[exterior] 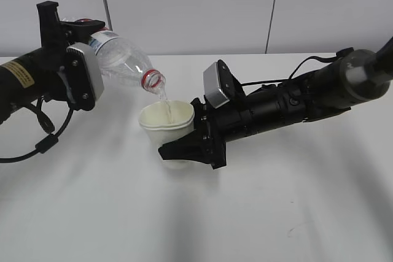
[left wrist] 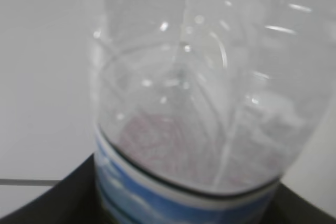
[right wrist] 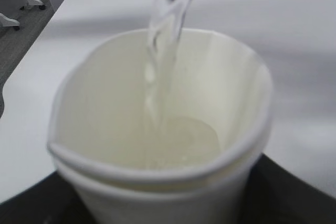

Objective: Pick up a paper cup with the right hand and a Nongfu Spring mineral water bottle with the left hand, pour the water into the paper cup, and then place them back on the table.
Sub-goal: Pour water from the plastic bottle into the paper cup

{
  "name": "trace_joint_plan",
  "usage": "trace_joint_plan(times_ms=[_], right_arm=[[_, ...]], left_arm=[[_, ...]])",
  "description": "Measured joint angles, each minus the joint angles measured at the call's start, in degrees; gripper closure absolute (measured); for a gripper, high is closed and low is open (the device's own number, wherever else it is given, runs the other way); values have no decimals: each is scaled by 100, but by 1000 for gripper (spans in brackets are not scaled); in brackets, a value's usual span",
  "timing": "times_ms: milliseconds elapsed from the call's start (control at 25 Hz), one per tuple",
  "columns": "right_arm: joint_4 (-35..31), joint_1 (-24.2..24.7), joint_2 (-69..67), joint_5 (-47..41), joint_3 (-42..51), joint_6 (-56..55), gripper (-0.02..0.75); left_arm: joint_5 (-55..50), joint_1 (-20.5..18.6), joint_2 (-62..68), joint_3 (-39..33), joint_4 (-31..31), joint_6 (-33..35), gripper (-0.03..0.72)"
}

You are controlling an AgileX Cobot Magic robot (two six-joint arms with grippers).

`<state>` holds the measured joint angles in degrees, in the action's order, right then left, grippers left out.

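My left gripper [exterior: 72, 34] is shut on the clear Nongfu Spring bottle [exterior: 123, 58] and holds it tilted, its red-ringed mouth [exterior: 153, 80] down to the right, just above the cup. A thin stream of water [exterior: 163, 99] falls from the mouth into the off-white paper cup [exterior: 167, 128]. My right gripper [exterior: 184, 146] is shut on the cup and holds it a little above the white table [exterior: 196, 213]; the cup's rim is squeezed out of round. In the right wrist view the water stream [right wrist: 163, 51] lands in the cup [right wrist: 157, 145], where water pools. The left wrist view shows the bottle's body [left wrist: 205, 103] close up.
The white table [exterior: 295, 200] spreads out below and around both arms. A black cable [exterior: 37, 139] loops down from the left arm at the left edge. A grey wall stands behind the table.
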<state>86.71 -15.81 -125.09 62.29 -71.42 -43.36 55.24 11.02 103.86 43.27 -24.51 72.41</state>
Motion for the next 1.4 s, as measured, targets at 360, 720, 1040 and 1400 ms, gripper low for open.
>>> trace_joint_plan(times_ms=[360,720,1040,1400], right_arm=[[4,0,0,0,0,0,276],[4,0,0,0,0,0,277],[4,0,0,0,0,0,277],[13,0,0,-10,0,0,277]], left_arm=[[5,0,0,0,0,39,281],[38,0,0,0,0,39,281],[69,0,0,0,0,39,281],[84,0,0,0,0,39,281]])
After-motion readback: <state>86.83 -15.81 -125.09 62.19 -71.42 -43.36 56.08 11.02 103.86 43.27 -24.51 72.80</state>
